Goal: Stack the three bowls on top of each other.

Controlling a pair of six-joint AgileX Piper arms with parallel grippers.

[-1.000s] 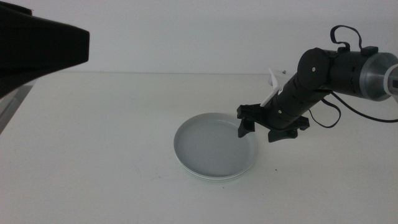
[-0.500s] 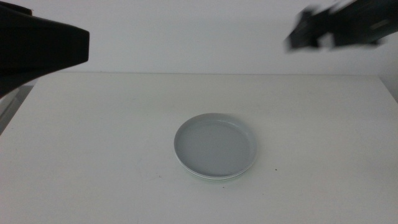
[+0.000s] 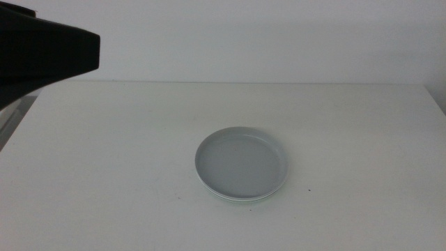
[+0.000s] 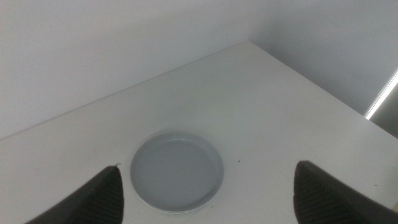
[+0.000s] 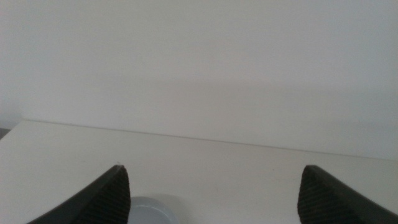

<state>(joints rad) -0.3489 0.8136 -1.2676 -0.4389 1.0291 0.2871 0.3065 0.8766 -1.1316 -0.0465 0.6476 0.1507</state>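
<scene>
The bowls sit as one stack in the middle of the table. A grey bowl (image 3: 242, 162) is on top, and a paler rim (image 3: 240, 200) shows under its front edge. My left gripper (image 4: 208, 168) hangs open high above the table, and its wrist view shows the stack (image 4: 177, 171) far below between the two jaws. My right gripper (image 5: 212, 168) is open too, raised clear of the table and out of the middle view. Only a sliver of the stack (image 5: 152, 211) shows in its wrist view. Neither gripper holds anything.
The white table (image 3: 104, 174) ends at a pale wall behind. A dark bulk of the left arm (image 3: 42, 52) fills the middle view's upper left corner. The table's right edge (image 3: 435, 101) lies far from the stack.
The right arm, which was at the stack's right rim a second ago, has lifted up and away and is now out of the middle view. The stack has not moved.
</scene>
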